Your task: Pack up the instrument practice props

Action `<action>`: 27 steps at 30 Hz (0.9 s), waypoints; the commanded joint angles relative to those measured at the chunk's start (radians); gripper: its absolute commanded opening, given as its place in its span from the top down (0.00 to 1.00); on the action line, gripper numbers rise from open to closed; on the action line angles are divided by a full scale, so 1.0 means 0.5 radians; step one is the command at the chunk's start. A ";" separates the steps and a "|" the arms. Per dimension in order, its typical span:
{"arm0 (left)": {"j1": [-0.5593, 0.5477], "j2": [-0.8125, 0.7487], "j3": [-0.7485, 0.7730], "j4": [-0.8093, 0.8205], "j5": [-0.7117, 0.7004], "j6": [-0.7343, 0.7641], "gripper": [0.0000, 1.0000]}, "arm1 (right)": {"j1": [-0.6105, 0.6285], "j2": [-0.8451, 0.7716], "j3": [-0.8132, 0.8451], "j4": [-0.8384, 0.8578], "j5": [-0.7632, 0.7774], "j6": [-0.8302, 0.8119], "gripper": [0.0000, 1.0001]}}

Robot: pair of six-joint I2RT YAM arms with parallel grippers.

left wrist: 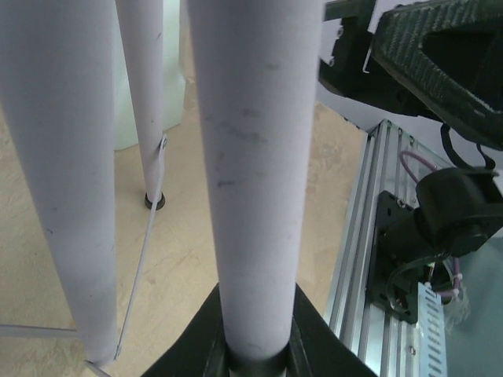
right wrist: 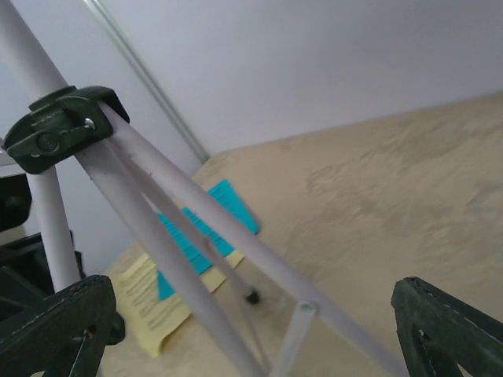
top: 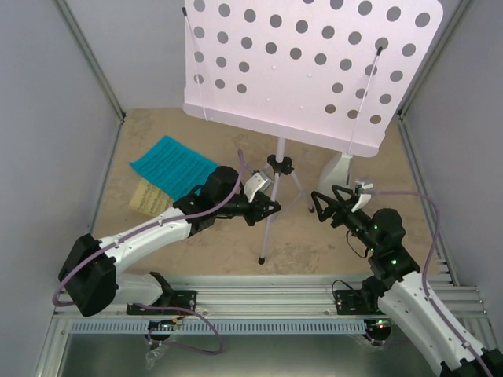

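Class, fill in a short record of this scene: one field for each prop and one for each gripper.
music stand: upright, mid-table
left gripper: shut on a tripod leg
right gripper: open, holding nothing, to the right of that leg
cyan sheet: flat, partly overlapping the yellow sheet
metronome: behind the music stand, partly hidden

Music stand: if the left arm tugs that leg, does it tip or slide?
The music stand likely tips easily: a big tray sits high on thin legs. The left gripper clamps one leg well below it, so a tug probably swings the top. Thin tubes may flex.
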 commanded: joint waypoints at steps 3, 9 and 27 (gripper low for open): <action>-0.015 0.069 0.059 -0.413 0.052 0.241 1.00 | -0.007 0.248 0.082 0.298 -0.499 0.676 0.03; -0.016 0.107 0.050 -0.462 -0.080 0.311 1.00 | 0.009 0.337 0.078 0.646 -0.743 1.080 0.06; -0.016 0.123 0.073 -0.484 -0.129 0.336 0.59 | 0.163 0.650 0.358 0.740 -0.658 1.144 0.29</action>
